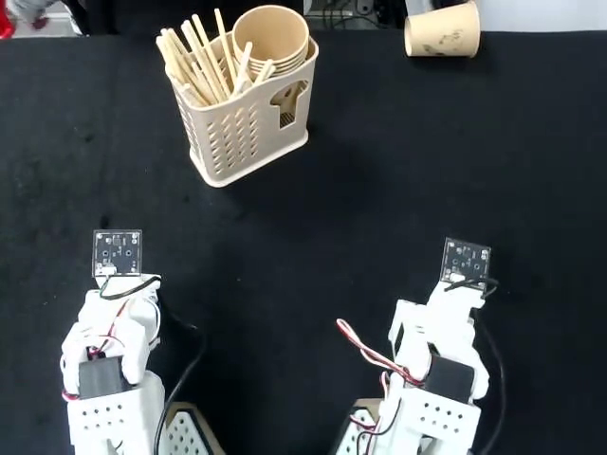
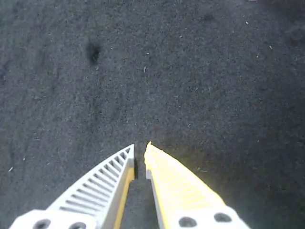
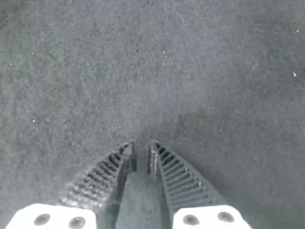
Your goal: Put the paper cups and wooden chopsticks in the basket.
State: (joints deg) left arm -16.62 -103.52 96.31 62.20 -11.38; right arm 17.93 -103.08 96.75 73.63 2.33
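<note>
Left gripper [image 2: 139, 152]: jaws pulled together, one white and one yellow, a thin sliver of gap at the tips, nothing between them. It hangs just over the black cloth [image 1: 379, 171]; can't tell whether the tips touch it. Right gripper [image 3: 141, 153]: same story, both jaws dark, a narrow slot between the tips, nothing gripped, bare cloth beneath. In the high view the left arm [image 1: 109, 351] and right arm [image 1: 441, 355] sit folded at the near edge of the table, well apart from each other and from the task items. Basket [image 1: 242, 137] stands upright at the far side, closer to the left arm's side. Chopsticks [image 1: 194, 57] stand bundled in one compartment, fanning out above the rim. Stacked paper cups [image 1: 285, 62] sit mouth up in the compartment next to it. One loose paper cup [image 1: 441, 33] lies on its side at the far edge of the cloth on the right arm's side, well apart from the basket, touched by neither gripper.
</note>
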